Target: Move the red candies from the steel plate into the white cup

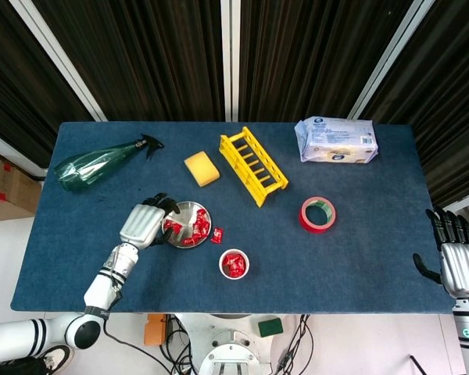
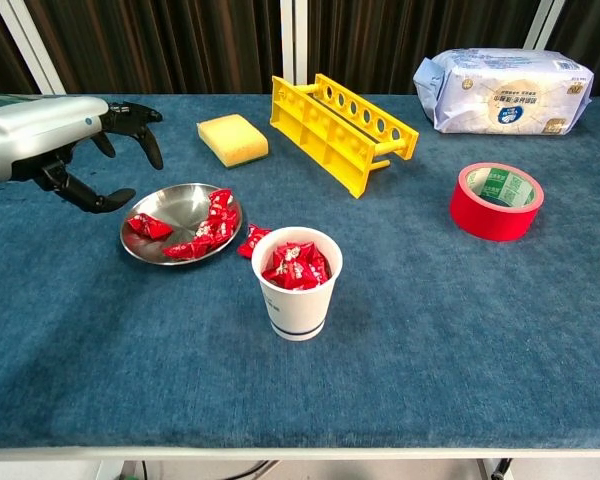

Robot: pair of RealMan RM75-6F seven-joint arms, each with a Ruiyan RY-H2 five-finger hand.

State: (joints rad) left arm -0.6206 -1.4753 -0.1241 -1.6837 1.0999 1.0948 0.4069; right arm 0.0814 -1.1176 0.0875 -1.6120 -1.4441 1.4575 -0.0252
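Note:
A steel plate [image 2: 170, 205] [image 1: 182, 212] holds several red candies [image 2: 205, 232] [image 1: 194, 228]. One red candy [image 2: 252, 240] [image 1: 216, 234] lies on the cloth between the plate and the white cup [image 2: 298, 308] [image 1: 234, 264]. The cup stands upright, filled with red candies [image 2: 295, 265]. My left hand [image 2: 75, 150] [image 1: 144, 223] hovers at the plate's left side, fingers apart and curved, holding nothing. My right hand [image 1: 460, 262] rests off the table's right edge, fingers extended, apart from everything.
A yellow rack [image 2: 342, 130], a yellow sponge [image 2: 232, 138], a red tape roll [image 2: 496, 200] and a pack of wipes [image 2: 502, 92] lie further back and right. A green spray bottle [image 1: 98, 162] lies at the far left.

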